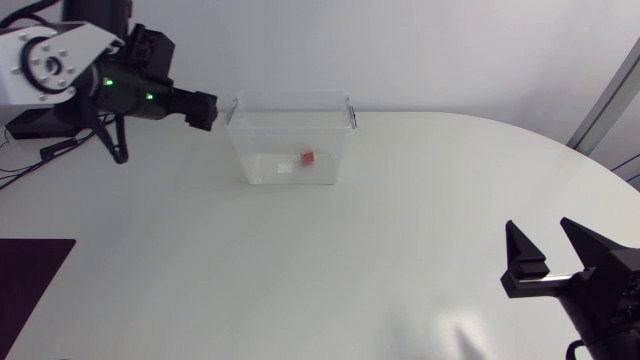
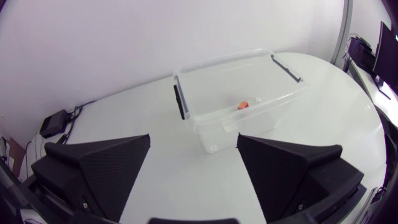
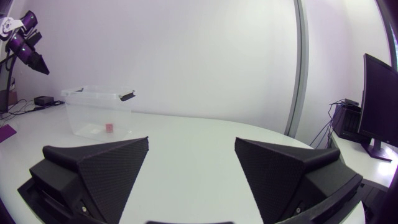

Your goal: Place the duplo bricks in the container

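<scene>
A clear plastic container (image 1: pixel 262 150) with black clip handles stands at the back of the white table. One small red duplo brick (image 1: pixel 307 158) lies on its floor. My left gripper (image 1: pixel 207 109) hovers just left of the container's rim. In the left wrist view that gripper (image 2: pixel 193 163) is open and empty, with the container (image 2: pixel 249 121) and the red brick (image 2: pixel 242 104) ahead of it. My right gripper (image 1: pixel 546 253) is low at the table's near right, open and empty. From the right wrist view, beyond the gripper (image 3: pixel 191 167), the container (image 3: pixel 84 115) and the brick (image 3: pixel 109 127) stand far off.
A dark purple mat (image 1: pixel 30 275) lies at the table's near left edge. A small black box (image 2: pixel 56 123) with cables sits at the table's back edge behind the left arm. A pale patch (image 1: pixel 286 171) shows on the container's floor.
</scene>
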`<move>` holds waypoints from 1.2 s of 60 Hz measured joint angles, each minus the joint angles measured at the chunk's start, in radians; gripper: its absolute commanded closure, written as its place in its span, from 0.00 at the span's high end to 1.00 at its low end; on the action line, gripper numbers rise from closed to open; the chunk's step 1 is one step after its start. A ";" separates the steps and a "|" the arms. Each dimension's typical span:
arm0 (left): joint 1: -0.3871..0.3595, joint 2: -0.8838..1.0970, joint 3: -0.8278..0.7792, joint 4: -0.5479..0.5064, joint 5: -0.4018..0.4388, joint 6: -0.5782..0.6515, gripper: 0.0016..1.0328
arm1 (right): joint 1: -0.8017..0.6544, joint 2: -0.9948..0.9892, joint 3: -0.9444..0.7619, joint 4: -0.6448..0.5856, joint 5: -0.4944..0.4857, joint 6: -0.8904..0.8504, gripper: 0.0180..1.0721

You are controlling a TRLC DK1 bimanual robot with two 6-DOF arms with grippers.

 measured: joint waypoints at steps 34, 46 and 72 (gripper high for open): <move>0.015 -0.882 -0.698 0.174 -0.048 0.041 0.97 | 0.000 0.000 0.000 0.000 0.000 0.000 0.95; 0.033 -1.017 -0.822 0.206 -0.032 0.030 0.97 | 0.000 0.000 0.000 0.000 0.000 0.000 0.95; 0.127 -1.244 -1.035 0.280 0.013 -0.049 0.97 | 0.000 0.000 0.000 0.000 0.000 0.012 0.95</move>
